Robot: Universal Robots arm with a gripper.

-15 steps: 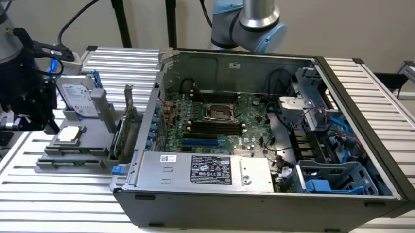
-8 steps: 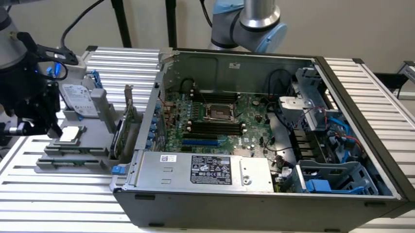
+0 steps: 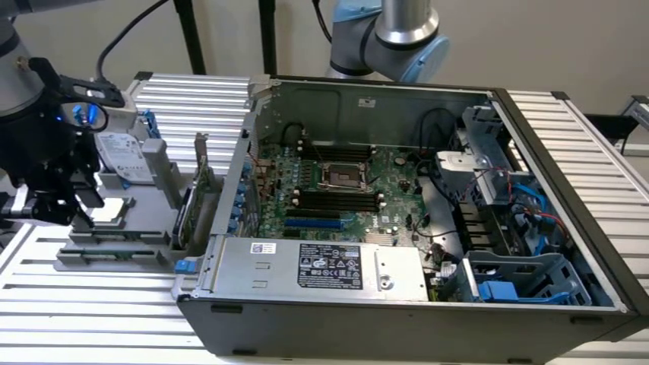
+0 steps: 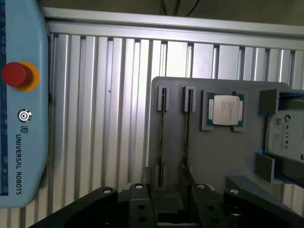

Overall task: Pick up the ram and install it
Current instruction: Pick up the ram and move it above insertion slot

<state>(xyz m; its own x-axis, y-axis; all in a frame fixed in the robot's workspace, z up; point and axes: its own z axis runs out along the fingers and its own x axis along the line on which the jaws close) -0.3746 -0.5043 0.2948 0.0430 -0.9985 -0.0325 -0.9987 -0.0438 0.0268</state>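
At the exterior view's left edge the gripper (image 3: 51, 215) hangs over a grey tray (image 3: 142, 219) on the slatted table (image 3: 102, 312), its jaws apart and holding nothing. From the wrist camera the two black fingers (image 4: 138, 202) show a clear gap between them, just above the tray.

What looks like the ram (image 4: 163, 137) is a thin dark strip on edge in one of the tray's two long slots, with a like strip in the slot beside it. Both strips run away from the gap between the fingers, and the fingers are not touching them. Beside the slots a square silver chip (image 4: 227, 110) lies flat in its own pocket, and a hard drive (image 4: 285, 135) sits next to that. A light blue control pad (image 4: 21, 142) with a red button (image 4: 16, 75) lies on the table, left of the tray in the wrist view.

Just right of the tray in the exterior view, a green card (image 3: 197, 190) stands upright. The centre holds the open computer case (image 3: 406, 323), with long black slots (image 3: 335, 199) on its board (image 3: 304, 171) and a silver power box (image 3: 315, 266) at lower centre
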